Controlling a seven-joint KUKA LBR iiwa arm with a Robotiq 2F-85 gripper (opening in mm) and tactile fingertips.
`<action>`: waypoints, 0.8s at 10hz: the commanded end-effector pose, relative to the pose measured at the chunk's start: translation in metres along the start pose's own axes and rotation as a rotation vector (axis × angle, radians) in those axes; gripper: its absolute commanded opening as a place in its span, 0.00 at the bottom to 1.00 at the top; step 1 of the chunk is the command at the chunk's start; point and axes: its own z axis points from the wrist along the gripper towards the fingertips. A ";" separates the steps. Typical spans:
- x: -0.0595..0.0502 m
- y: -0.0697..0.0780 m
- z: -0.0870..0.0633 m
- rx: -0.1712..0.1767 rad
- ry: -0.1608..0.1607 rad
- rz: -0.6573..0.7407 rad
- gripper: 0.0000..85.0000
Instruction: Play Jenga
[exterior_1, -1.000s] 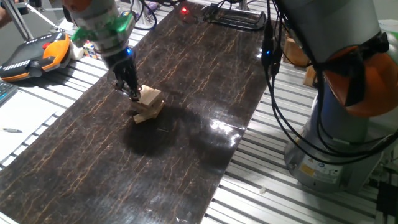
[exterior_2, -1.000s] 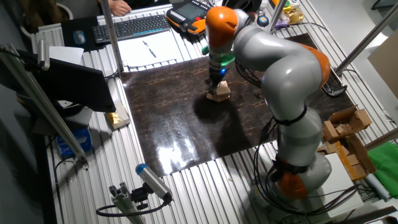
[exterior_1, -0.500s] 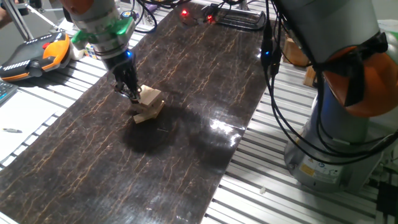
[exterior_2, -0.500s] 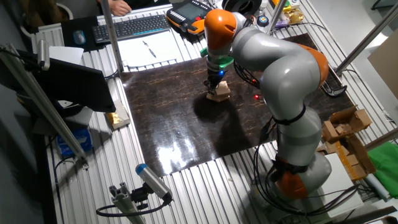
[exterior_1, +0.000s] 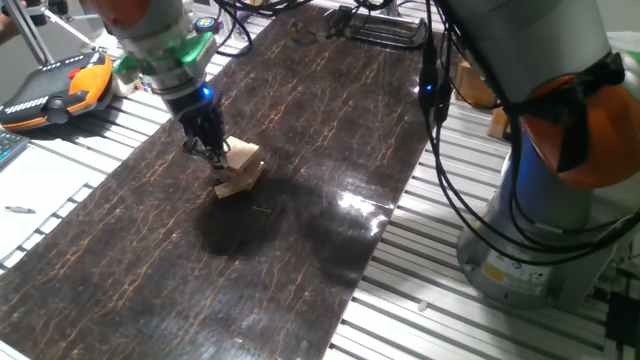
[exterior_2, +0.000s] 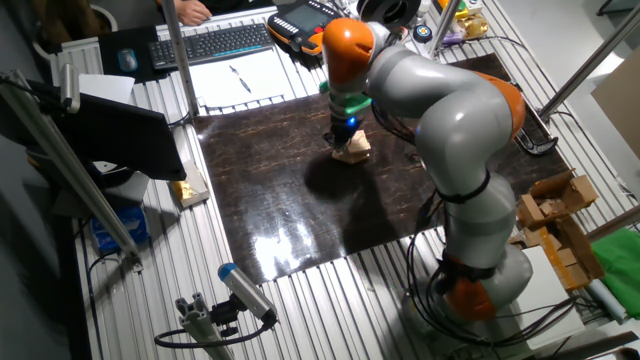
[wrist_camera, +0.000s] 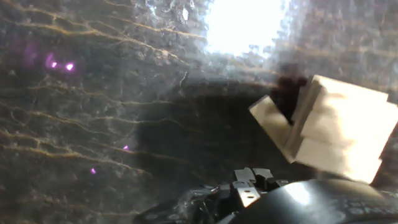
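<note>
- The Jenga (exterior_1: 238, 168) is a small low pile of pale wooden blocks sitting on the dark marbled mat (exterior_1: 300, 230), over on the left part of it in one fixed view, roughly mid-depth
- The layers aren't squared up: the top blocks sit skewed over the ones below, and in the hand view the Jenga (wrist_camera: 329, 127) is off to the right with one block end poking out toward the left
- The gripper (exterior_1: 210, 152) hangs pointing down right at the left side of the stack, tips at about the level of the top layer
- From the other fixed view the gripper (exterior_2: 343, 140) is right up against the Jenga (exterior_2: 352, 149) too, but whether it actually touches is too small to call
- The fingers are shut, and they haven't got a block; they're just a dark clump in both fixed views
- There's a green ring and a blue light on the wrist just above the gripper
- An orange and black teach pendant (exterior_1: 55, 88) lies on the slatted table (exterior_1: 420, 270) at the far left, well apart from the stack
- The keyboard (exterior_2: 210, 42) and a sheet of paper (exterior_2: 240, 78) with a pen on it sit beyond the mat in the other fixed view
- No brand names or writing readable anywhere, everything's too small or blurry
</note>
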 end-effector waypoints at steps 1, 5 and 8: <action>0.001 0.000 0.000 -0.062 -0.030 0.418 0.01; 0.003 0.001 0.003 -0.091 -0.116 0.824 0.01; 0.002 0.001 0.003 -0.199 -0.095 1.076 0.01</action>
